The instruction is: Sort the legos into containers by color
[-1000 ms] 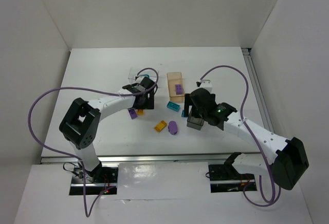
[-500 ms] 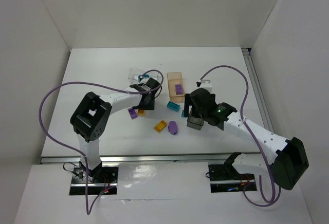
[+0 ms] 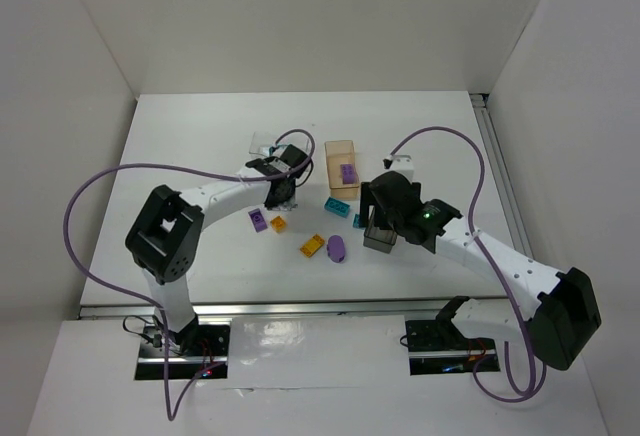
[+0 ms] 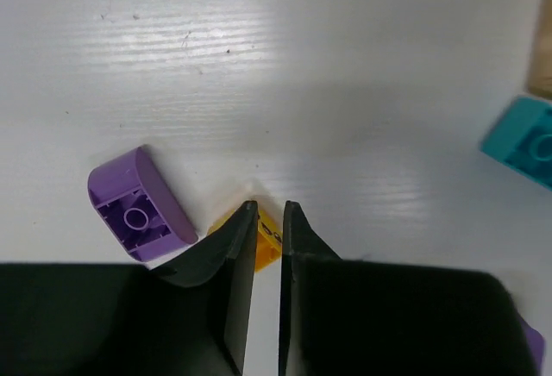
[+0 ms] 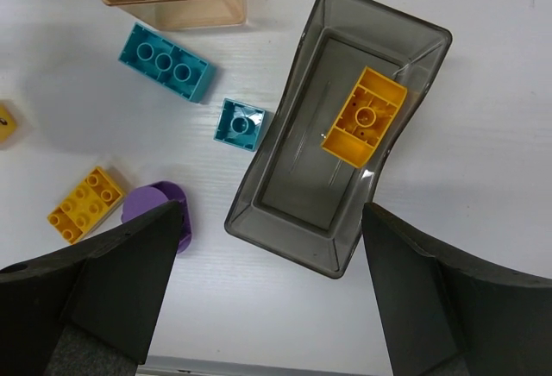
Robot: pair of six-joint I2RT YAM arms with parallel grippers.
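My left gripper (image 4: 268, 206) has its jaws drawn to a narrow slit, with a small yellow brick (image 4: 266, 240) showing through the gap at the tips. That brick (image 3: 279, 223) sits on the table beside a purple curved brick (image 4: 138, 216). My right gripper (image 5: 272, 208) hangs open and empty above the dark grey bin (image 5: 341, 268), which holds one yellow brick (image 5: 364, 117). The orange-tan bin (image 3: 341, 148) holds a purple brick (image 3: 348, 172). A colourless bin (image 3: 262, 144) stands behind the left gripper (image 3: 282, 206).
Loose on the table between the arms are a long teal brick (image 5: 166, 62), a small teal brick (image 5: 240, 124), a yellow brick (image 5: 84, 204) and a purple oval piece (image 5: 151, 199).
The left gripper's jaws came together from wide open near the small yellow brick, which now shows more fully. The left arm's elbow swung. The right arm stayed still.
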